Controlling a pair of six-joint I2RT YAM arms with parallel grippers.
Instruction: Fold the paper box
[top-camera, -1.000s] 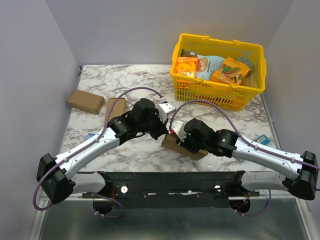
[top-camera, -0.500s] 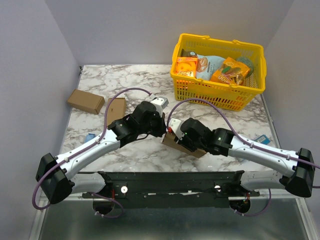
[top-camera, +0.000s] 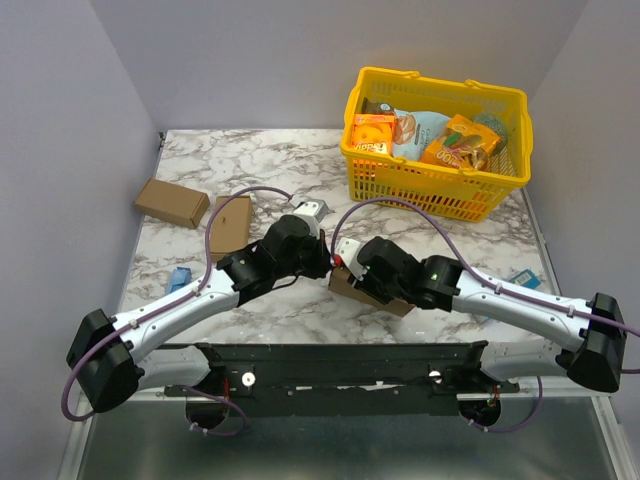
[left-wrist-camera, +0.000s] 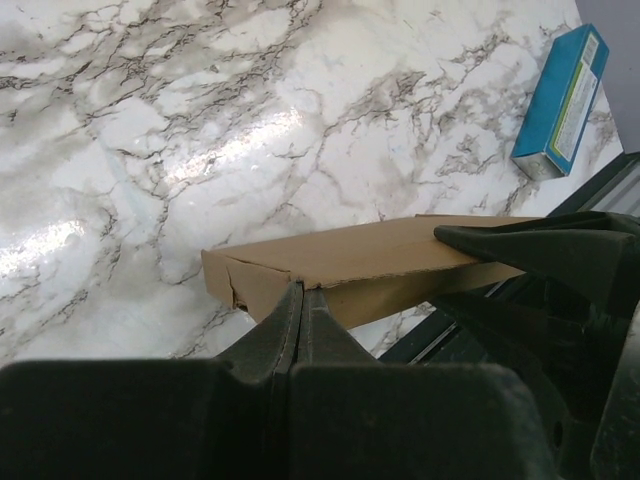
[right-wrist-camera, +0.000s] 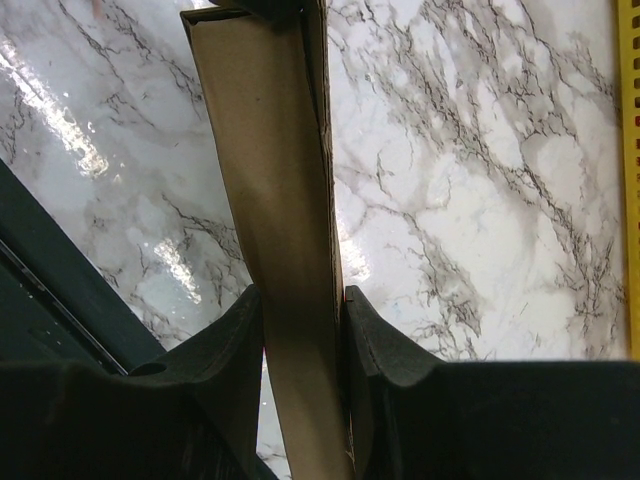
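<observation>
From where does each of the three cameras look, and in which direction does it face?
Top external: above and behind the bases, facing down on the table; left arm and right arm show.
Left wrist: low over the table, facing along the shut left gripper to the paper box.
Right wrist: facing down past the right gripper, clamped on that box.
Shared: both wrist views show the paper box; the left also catches a right finger.

White marble-patterned table with grey veins (top-camera: 260, 160), yellow plastic slatted basket (top-camera: 430, 190) at its far right, two small brown cardboard boxes on the left, one (top-camera: 171, 203) near the edge, the other (top-camera: 231, 222) just beside it, small blue carton (top-camera: 179, 277) at the left edge, another blue carton (top-camera: 521, 278) at the right edge
</observation>
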